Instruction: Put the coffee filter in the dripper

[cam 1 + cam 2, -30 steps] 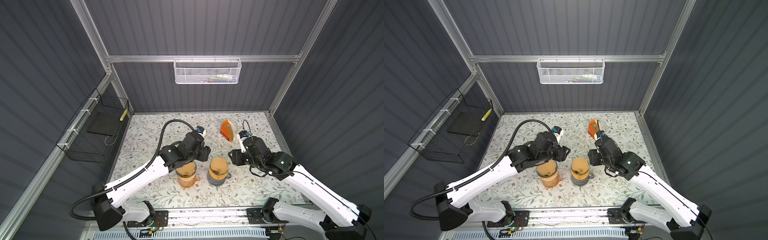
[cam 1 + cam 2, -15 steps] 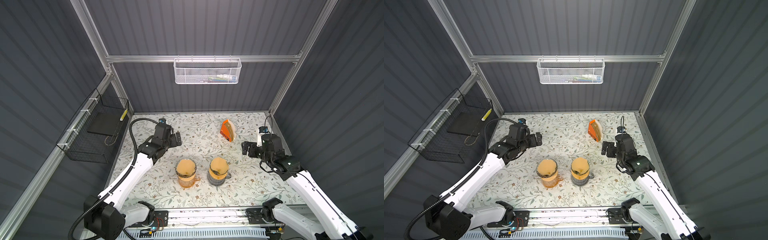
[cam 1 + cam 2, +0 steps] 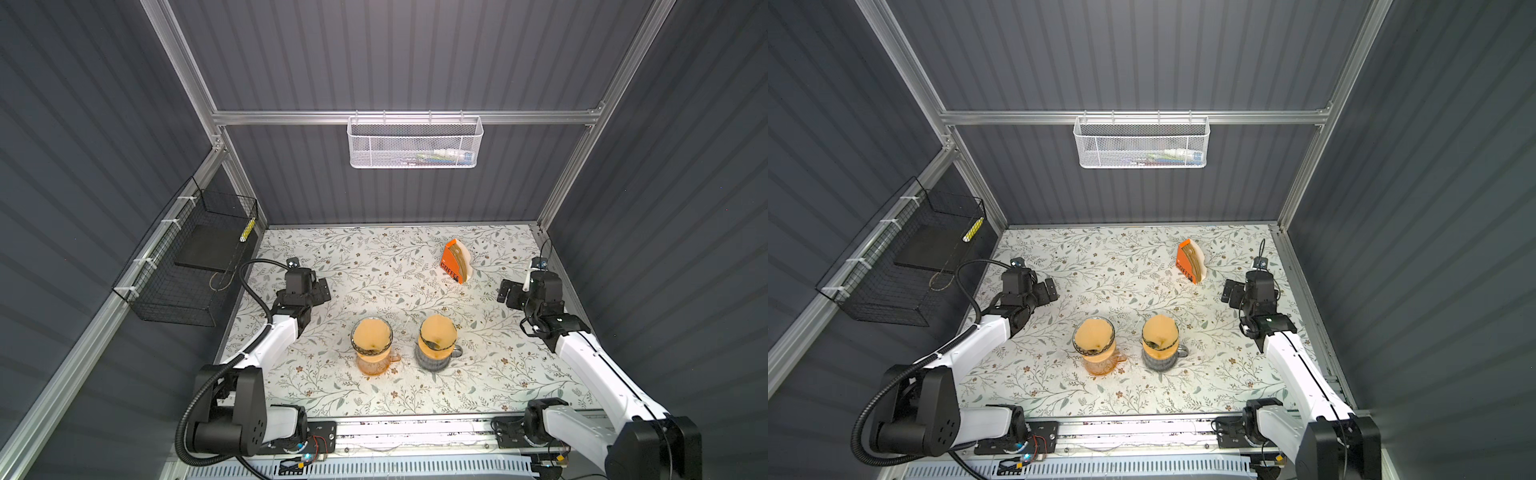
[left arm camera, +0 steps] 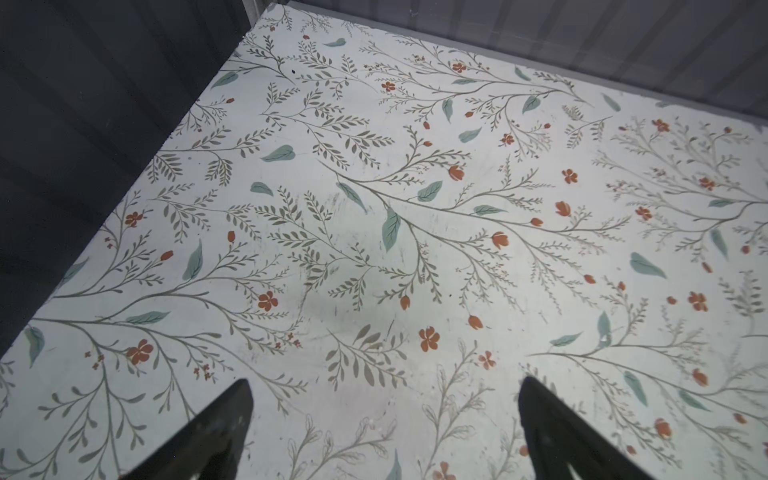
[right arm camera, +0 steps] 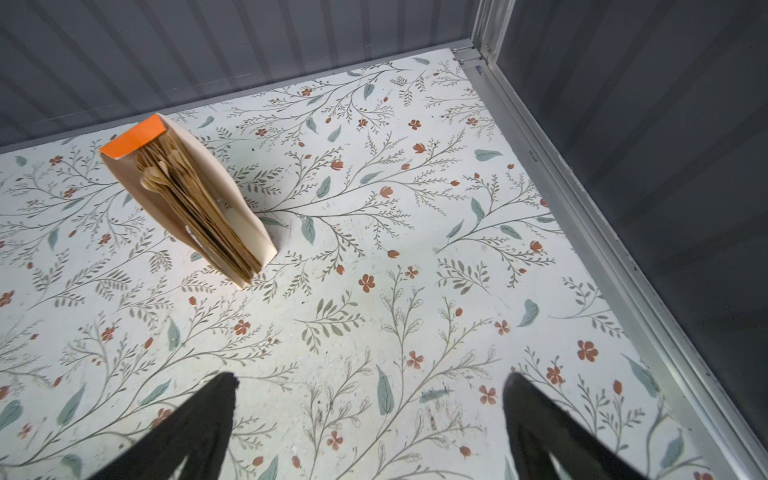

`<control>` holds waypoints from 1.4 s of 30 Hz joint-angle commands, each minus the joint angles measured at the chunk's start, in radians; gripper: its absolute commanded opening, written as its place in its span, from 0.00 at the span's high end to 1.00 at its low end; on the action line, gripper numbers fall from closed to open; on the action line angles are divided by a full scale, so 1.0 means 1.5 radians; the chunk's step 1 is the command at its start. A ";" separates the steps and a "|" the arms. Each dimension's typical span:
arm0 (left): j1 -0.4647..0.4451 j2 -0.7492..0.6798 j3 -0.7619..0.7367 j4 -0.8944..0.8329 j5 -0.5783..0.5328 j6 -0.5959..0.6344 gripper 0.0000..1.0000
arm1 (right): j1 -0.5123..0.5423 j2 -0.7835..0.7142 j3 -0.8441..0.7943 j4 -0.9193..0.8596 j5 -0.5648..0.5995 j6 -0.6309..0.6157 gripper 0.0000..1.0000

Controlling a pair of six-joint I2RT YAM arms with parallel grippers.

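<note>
Two tan paper filters are sitting in two drippers, near-centre on the surface. The left filter (image 3: 371,336) is lying open inside the left dripper (image 3: 372,352), which is standing on an amber server (image 3: 376,368). The right filter (image 3: 436,330) is sitting in the right dripper (image 3: 432,345), on a grey server (image 3: 434,363) with its handle pointing right. The two sets are standing just beside each other, not touching, and both top views are showing this.

Farther back and to the right, an orange filter box (image 3: 451,266) is standing upright on the floral surface (image 3: 374,257). Its open side is showing a stack of spare filters (image 5: 195,208) on edge. It is well apart from both drippers.

The left fingers (image 3: 322,289) are hanging over the left part of the surface, far-left of the left dripper. They are spread wide and holding nothing; the left wrist view is showing only floral print between the dark tips (image 4: 216,432).

The right fingers (image 3: 509,293) are hovering by the right wall, right of the filter box. They are also spread wide and empty, and the right wrist view is showing the box lying ahead of them, apart.

A white mesh basket (image 3: 415,143) is hanging on the far wall; its contents are too small to tell. A black wire basket (image 3: 187,266) is hanging on the left wall.
</note>
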 commanded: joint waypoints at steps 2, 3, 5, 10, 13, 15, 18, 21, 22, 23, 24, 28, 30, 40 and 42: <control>0.008 0.046 -0.031 0.160 -0.040 0.090 0.00 | -0.019 0.028 -0.047 0.157 0.040 -0.031 0.01; 0.011 0.058 -0.039 0.185 -0.045 0.095 0.00 | -0.023 0.033 -0.053 0.173 0.049 -0.040 0.01; 0.016 0.072 -0.074 0.263 -0.037 0.101 0.00 | -0.027 0.066 -0.068 0.213 0.061 -0.055 0.01; 0.021 0.135 -0.114 0.405 -0.023 0.136 0.00 | -0.036 0.117 -0.134 0.392 0.059 -0.076 0.01; 0.022 0.169 -0.138 0.480 -0.004 0.150 0.00 | -0.038 0.153 -0.153 0.474 0.048 -0.088 0.01; 0.022 0.191 -0.150 0.521 0.001 0.151 0.00 | -0.044 0.164 -0.168 0.543 0.027 -0.096 0.01; 0.023 0.222 -0.161 0.566 0.012 0.154 0.00 | -0.058 0.211 -0.199 0.647 -0.013 -0.097 0.01; 0.024 0.240 -0.171 0.608 0.021 0.158 0.00 | -0.066 0.278 -0.236 0.793 -0.037 -0.102 0.01; 0.025 0.234 -0.167 0.585 0.026 0.158 0.00 | -0.068 0.266 -0.236 0.770 -0.044 -0.099 0.01; 0.026 0.237 -0.163 0.583 0.027 0.157 0.00 | -0.074 0.251 -0.227 0.726 -0.063 -0.095 0.01; 0.028 0.244 -0.159 0.587 0.031 0.159 0.00 | -0.079 0.256 -0.221 0.724 -0.075 -0.093 0.01; 0.028 0.243 -0.151 0.568 0.036 0.160 0.00 | -0.085 0.259 -0.209 0.704 -0.084 -0.090 0.01; 0.028 0.242 -0.150 0.565 0.034 0.160 0.00 | -0.085 0.268 -0.213 0.728 -0.087 -0.092 0.01; 0.028 0.242 -0.153 0.572 0.032 0.160 0.00 | -0.086 0.265 -0.211 0.719 -0.086 -0.092 0.01; 0.028 0.242 -0.153 0.572 0.033 0.160 0.00 | -0.086 0.265 -0.211 0.719 -0.086 -0.092 0.01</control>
